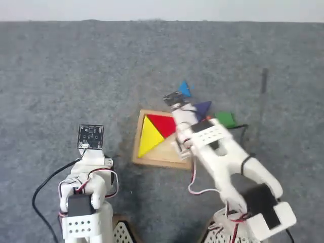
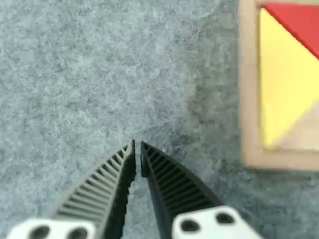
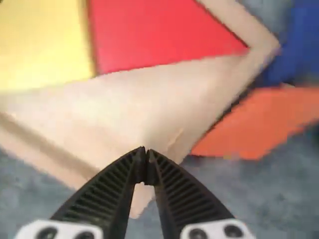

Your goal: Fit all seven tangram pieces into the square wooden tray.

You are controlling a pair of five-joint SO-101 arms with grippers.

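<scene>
Right claw (image 3: 145, 152) is pressed together with nothing in it, its tip hanging over the bare wood of the tray (image 1: 154, 161) close to a corner. Left claw (image 2: 137, 147) is squeezed shut too, empty, parked over the grey tabletop (image 1: 76, 66) at the lower left of the high view, just off the tray's left rim.

Score check: two pieces are home. Yellow triangle (image 1: 148, 136) fills the left part of the tray, and the red triangle (image 1: 162, 124) sits flush against it along the top. Everything below and right of them is open wood, roughly half the square by my reckoning.

Now the loose ones, clustered to the upper right of the tray in the high view. A blue piece (image 1: 185, 90) sits farthest up, a purple one (image 1: 203, 108) lies below it, and a green one (image 1: 226, 119) is off to the right. An orange piece (image 3: 264, 119) lies on the tabletop right against the tray's outer edge, near that same corner.

So it's early days: two placed and at least four waiting outside. The orange piece looks closest to hand for the right arm.
</scene>
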